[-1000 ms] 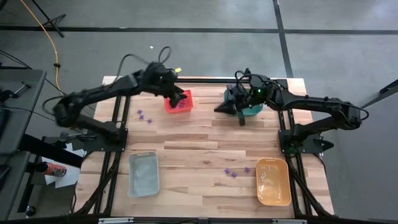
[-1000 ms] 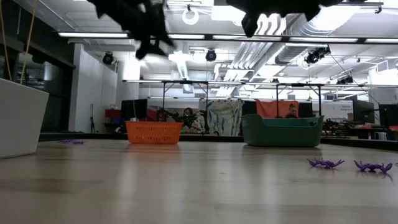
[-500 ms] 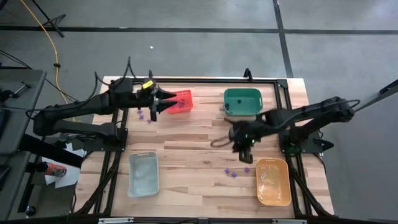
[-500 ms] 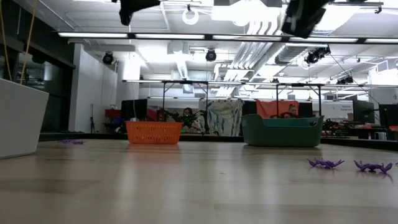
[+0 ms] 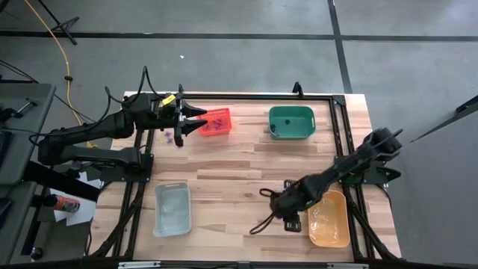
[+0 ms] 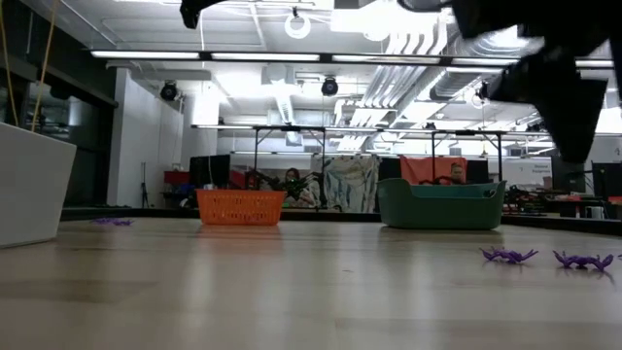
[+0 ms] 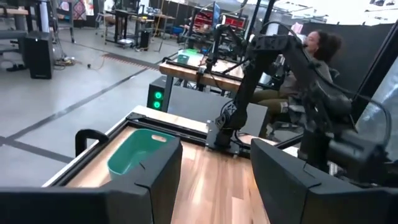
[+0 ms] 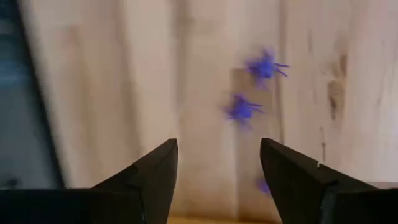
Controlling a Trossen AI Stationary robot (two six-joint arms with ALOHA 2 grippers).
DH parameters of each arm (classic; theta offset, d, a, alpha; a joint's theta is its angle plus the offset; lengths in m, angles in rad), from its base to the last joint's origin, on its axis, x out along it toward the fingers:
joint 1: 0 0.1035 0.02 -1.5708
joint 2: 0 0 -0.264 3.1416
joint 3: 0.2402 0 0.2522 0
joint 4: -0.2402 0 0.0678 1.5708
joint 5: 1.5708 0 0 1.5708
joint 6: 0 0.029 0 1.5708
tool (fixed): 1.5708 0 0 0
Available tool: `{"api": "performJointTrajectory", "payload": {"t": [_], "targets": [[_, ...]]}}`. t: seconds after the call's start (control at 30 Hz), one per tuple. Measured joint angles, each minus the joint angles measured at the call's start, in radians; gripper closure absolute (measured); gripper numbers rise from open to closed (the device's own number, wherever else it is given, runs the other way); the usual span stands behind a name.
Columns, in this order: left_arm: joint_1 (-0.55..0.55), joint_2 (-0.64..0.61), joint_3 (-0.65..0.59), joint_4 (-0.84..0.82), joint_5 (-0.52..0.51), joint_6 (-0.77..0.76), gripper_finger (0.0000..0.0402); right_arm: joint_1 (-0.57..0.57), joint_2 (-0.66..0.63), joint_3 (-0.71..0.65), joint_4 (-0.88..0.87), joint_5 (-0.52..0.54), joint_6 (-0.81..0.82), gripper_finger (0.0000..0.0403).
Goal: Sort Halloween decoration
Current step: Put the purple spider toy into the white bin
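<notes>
Three tiny purple Halloween trinkets (image 8: 242,109) lie on the wood under my right gripper (image 8: 217,171), which points down, open, above them and beside the orange bin (image 5: 328,218). In the high view the right arm hides them. Two show in the low view (image 6: 507,256). More purple trinkets lie in the red bin (image 5: 215,122), and three more lie on the table below my left gripper (image 5: 196,119). That gripper is open, level and raised, just left of the red bin. A small dark thing (image 5: 275,128) lies in the green bin (image 5: 291,122).
A grey bin (image 5: 172,209) stands near the front left. A black frame (image 5: 246,96) runs round the table's edges. The wood between the bins (image 5: 224,172) is bare but for the purple trinkets. In the left wrist view a person (image 7: 317,50) sits beyond the table.
My right gripper has swung from over the green bin toward the table's near edge, sunk and tipped from level to pointing down over the purple trinkets. My left gripper has drawn back from above the red bin toward the left edge and levelled out.
</notes>
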State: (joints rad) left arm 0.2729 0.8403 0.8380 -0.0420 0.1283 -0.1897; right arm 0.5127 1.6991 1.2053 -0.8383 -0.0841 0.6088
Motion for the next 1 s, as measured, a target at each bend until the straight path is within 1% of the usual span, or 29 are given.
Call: {"api": "performJointTrajectory", "payload": {"t": [0.13,0.3,0.53,0.6,0.67,0.73,0.87,0.9,1.0], "targets": [[0.000,0.000,0.000,-0.007,0.000,0.020,0.0220,0.008,0.087,0.000,0.014,0.050,0.068,0.0178],[0.000,0.000,0.000,-0.008,0.000,0.019,0.0220,0.007,0.164,0.000,0.056,0.028,0.143,0.0178],[0.000,0.001,0.000,-0.013,0.000,0.019,0.0220,0.007,0.211,0.000,0.079,0.056,0.203,0.0179],[0.000,0.001,0.000,-0.013,0.000,0.019,0.0220,0.007,0.219,0.001,0.075,0.058,0.203,0.0188],[0.000,0.001,0.000,-0.013,0.000,0.019,0.0220,0.007,0.227,0.004,0.070,0.060,0.203,0.0210],[0.000,0.001,0.000,-0.012,0.000,0.019,0.0220,0.007,0.231,0.005,0.063,0.062,0.203,0.0250],[0.000,-0.027,0.000,-0.010,0.002,0.026,0.0220,0.004,0.223,0.003,0.056,0.055,0.203,0.0369],[0.000,-0.038,0.000,-0.008,0.009,0.037,0.0220,0.002,0.218,0.002,0.058,0.047,0.190,0.0384],[0.000,-0.080,0.000,-0.007,0.014,0.066,0.0220,0.005,0.177,-0.002,0.047,0.054,0.161,0.0380]]}}
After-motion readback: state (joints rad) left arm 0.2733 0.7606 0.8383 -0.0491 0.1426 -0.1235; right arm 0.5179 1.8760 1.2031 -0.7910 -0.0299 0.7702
